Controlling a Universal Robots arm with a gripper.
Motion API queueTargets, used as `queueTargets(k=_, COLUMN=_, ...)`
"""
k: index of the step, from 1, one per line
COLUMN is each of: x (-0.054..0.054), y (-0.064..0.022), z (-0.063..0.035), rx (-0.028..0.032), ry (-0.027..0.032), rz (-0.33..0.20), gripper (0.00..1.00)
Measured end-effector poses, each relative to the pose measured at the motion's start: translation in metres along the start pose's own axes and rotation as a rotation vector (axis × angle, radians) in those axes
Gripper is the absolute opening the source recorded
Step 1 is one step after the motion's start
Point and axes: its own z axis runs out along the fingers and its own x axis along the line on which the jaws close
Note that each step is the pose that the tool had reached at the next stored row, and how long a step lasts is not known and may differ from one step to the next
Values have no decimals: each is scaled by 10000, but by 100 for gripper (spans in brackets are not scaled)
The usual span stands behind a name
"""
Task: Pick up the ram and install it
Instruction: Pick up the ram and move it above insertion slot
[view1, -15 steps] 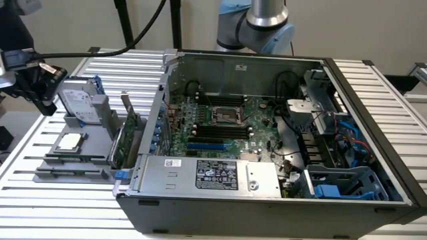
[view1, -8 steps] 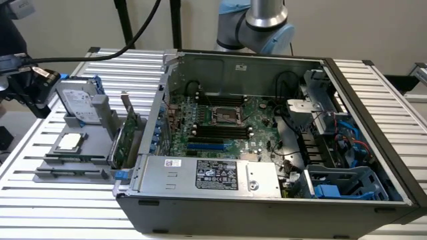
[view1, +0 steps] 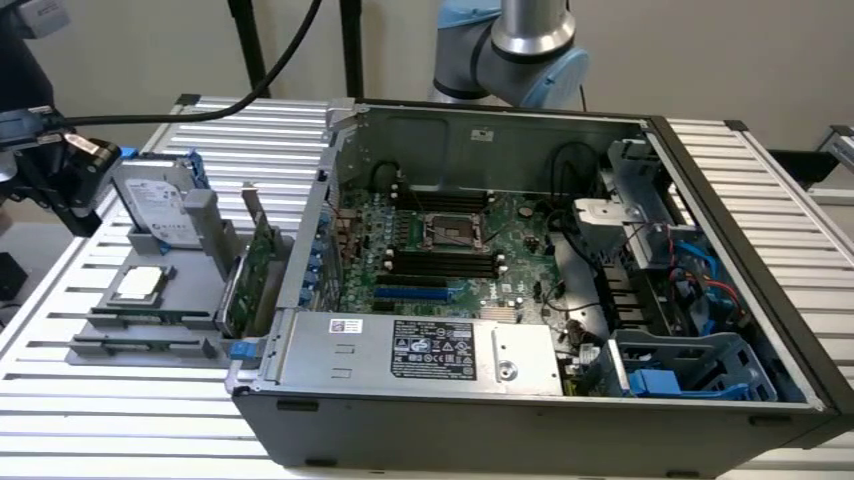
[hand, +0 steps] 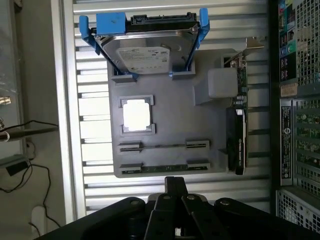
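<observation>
The ram shows as two thin dark sticks standing on edge in the bracket holders of the grey parts tray (hand: 170, 107). One ram stick (hand: 164, 146) lies mid-tray and the other (hand: 165, 168) runs along the tray's edge. My gripper (hand: 176, 186) hovers above the slatted table just past that edge. It is shut and holds nothing. In the exterior view the gripper (view1: 74, 185) hangs at the exterior view's left, above the tray (view1: 100, 350). The open PC case (view1: 534, 400) holds the motherboard, with its black memory slots (view1: 441, 262) bare.
On the tray stand a hard drive in a blue caddy (hand: 145, 45), a square silver processor (hand: 136, 114) and a green expansion card (hand: 237, 125). The case's power supply (view1: 414, 350) and drive cage (view1: 694, 365) border the motherboard. A black cable (view1: 200, 110) trails overhead.
</observation>
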Motion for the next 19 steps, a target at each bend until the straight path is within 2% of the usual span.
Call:
queueTargets(k=7, x=0, y=0, z=0, rx=2, ry=2, rz=-35, gripper=0)
queueTargets(k=19, x=0, y=-1, z=65, rx=-7, ry=61, rz=-2174, gripper=0)
